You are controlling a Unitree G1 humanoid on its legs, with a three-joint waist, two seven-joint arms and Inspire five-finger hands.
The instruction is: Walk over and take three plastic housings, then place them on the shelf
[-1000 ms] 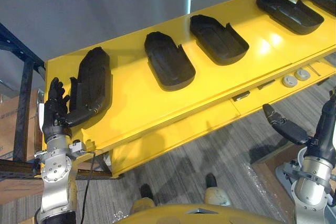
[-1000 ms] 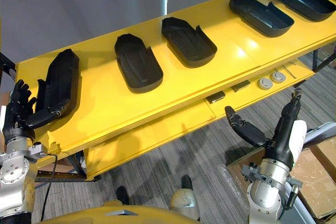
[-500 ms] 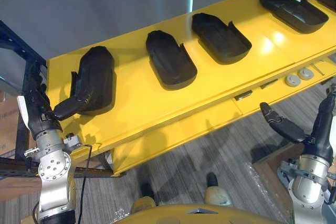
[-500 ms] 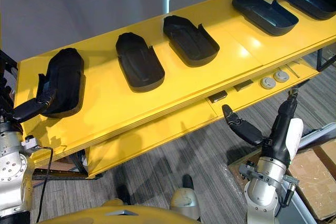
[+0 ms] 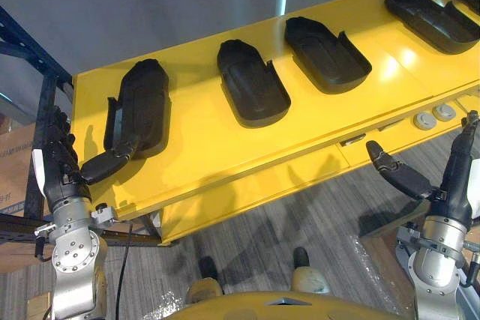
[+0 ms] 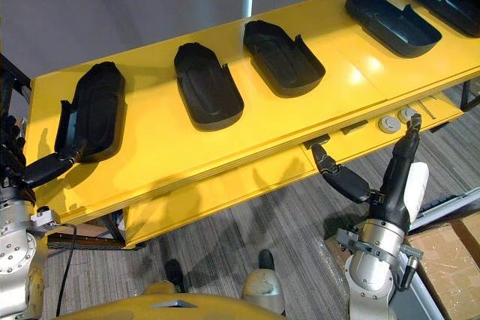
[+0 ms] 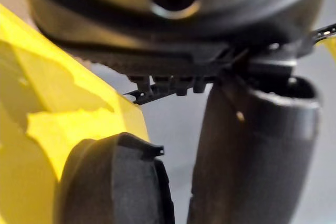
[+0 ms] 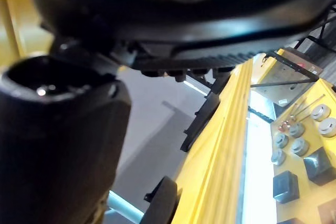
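Observation:
Several black plastic housings lie in a row on the yellow table [image 5: 202, 148]: the nearest [image 5: 139, 106] at the left end, a second [image 5: 251, 91], a third [image 5: 326, 54], and more [image 5: 431, 20] to the right. My left hand [image 5: 58, 166] is open at the table's left corner, fingers pointing forward. Its thumb [image 5: 105, 164] points at the near end of the leftmost housing [image 7: 110, 182], close to it or just touching. My right hand [image 6: 390, 189] hangs open below the table's front edge, holding nothing.
A dark blue shelf frame [image 5: 41, 103] stands just left of the table, with a cardboard box [image 5: 15, 174] behind it. A lower yellow shelf with loose round grey parts on it juts out at the front right. Another box [image 6: 450, 249] sits on the floor at the right.
The camera has shifted, sliding the scene rightward. My left hand has moved only a little and is still at the table corner. The right hand has hardly moved.

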